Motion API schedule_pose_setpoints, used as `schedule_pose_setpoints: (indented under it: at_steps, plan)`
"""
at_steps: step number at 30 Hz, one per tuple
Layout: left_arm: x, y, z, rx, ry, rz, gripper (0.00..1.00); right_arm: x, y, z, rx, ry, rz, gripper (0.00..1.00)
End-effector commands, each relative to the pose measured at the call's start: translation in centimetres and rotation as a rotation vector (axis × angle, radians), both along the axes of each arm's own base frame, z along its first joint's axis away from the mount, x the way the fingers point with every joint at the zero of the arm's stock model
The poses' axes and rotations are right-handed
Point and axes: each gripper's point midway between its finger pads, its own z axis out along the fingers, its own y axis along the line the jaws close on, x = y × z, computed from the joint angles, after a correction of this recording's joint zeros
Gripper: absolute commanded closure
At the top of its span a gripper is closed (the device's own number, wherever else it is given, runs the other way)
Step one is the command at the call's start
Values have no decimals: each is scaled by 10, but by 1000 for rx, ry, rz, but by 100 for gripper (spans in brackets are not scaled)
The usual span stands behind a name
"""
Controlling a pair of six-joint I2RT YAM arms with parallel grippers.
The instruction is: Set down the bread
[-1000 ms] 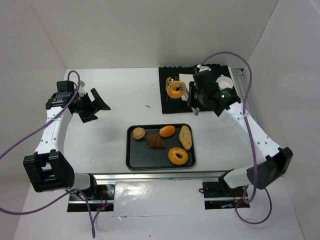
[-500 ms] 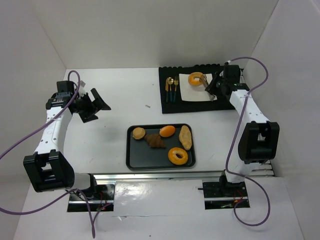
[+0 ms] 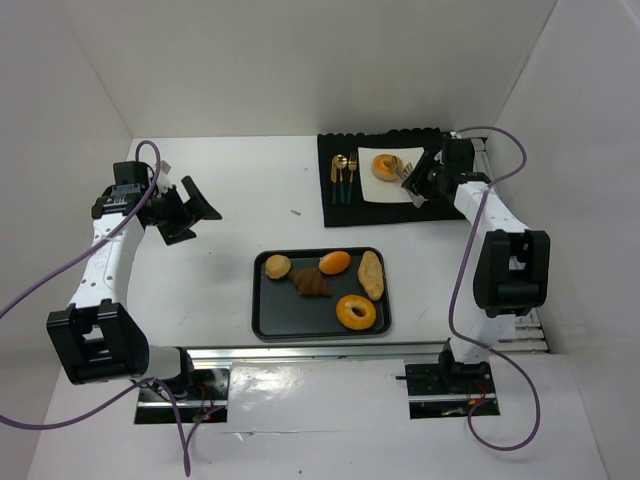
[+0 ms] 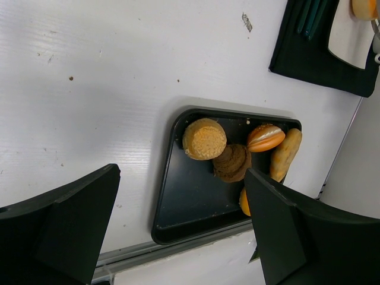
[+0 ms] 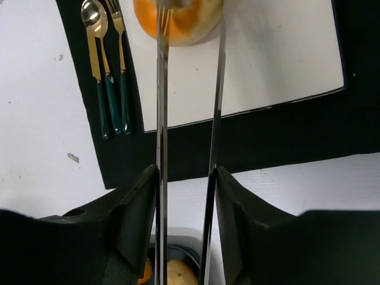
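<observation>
An orange bagel [image 3: 385, 166] lies on the white plate [image 3: 372, 186] on the black mat [image 3: 340, 208]. My right gripper [image 3: 428, 182] is half open, still holding metal tongs [image 3: 411, 186], whose tips reach the bagel. In the right wrist view the gripper [image 5: 187, 222] holds the two tong blades [image 5: 160, 119]. They run up to the bagel [image 5: 184, 24] on the plate. I cannot tell whether they still pinch it. My left gripper [image 3: 192, 208] is open and empty at the far left. Its wrist view [image 4: 181, 178] looks down on the tray.
A black tray [image 3: 275, 320] at front centre holds a round bun [image 3: 278, 266], a brown croissant [image 3: 311, 283], an orange roll [image 3: 334, 262], a long roll [image 3: 371, 273] and a second bagel [image 3: 356, 312]. A gold spoon and fork [image 3: 345, 178] lie on the mat's left side.
My right arm swung right and back, carrying the bagel in the tongs from over the mat's left side to the white plate. The bagel now sits lower, on the plate. The left arm has not moved.
</observation>
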Motion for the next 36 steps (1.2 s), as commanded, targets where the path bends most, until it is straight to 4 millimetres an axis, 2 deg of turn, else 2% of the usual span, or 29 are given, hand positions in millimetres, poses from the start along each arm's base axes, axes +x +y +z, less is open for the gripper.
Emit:
schedule_pose_setpoints:
  at_steps: [1,3,5,7,8,11,13,14,15,16,17,19,21,22,25,26,29,31,36]
  plan:
    - [3,0,11,5,-41,-11,0,13,-1,30,-15,-99,-4,48]
    - [2,0,14,7,-50,-11,0,12,-5,43,-33,-123,-13,46]
    - [2,0,14,7,-50,-11,0,7,-10,69,-58,-176,-30,46]
    - [2,0,14,7,-50,-11,0,-1,-18,82,-92,-189,-61,46]
    - [1,0,11,5,-41,-11,0,-7,-20,99,-107,-225,-67,46]
    - [2,0,14,9,-59,-11,0,-31,-23,119,-159,-246,-56,46]
    - [2,0,14,9,-59,-11,0,-56,-11,111,-196,-202,22,46]
    - [0,0,11,7,-51,-11,0,-72,-5,120,-200,-215,60,46]
    - [0,0,11,7,-50,-11,0,-87,5,112,-197,-187,114,47]
    - [0,0,11,7,-50,-11,0,-111,27,101,-185,-136,216,47]
    - [0,-1,11,1,-47,-5,0,-131,39,108,-177,-154,273,47]
    - [0,-1,11,1,-47,-5,0,-172,60,81,-151,-56,383,47]
    - [1,0,8,-1,-38,-5,0,-212,93,80,-95,-47,537,47]
    - [1,0,8,-1,-38,-5,0,-229,101,68,-78,-12,578,47]
    - [1,0,6,-1,-37,-5,0,-266,123,66,-40,-1,684,47]
    - [1,0,6,-1,-37,-5,0,-275,125,59,-44,30,706,47]
    - [0,-1,8,1,-46,-5,0,-292,137,58,-46,53,791,47]
    - [0,1,8,8,-44,1,0,-303,144,47,-71,102,846,47]
    - [0,1,8,8,-44,1,0,-308,160,41,-121,105,893,47]
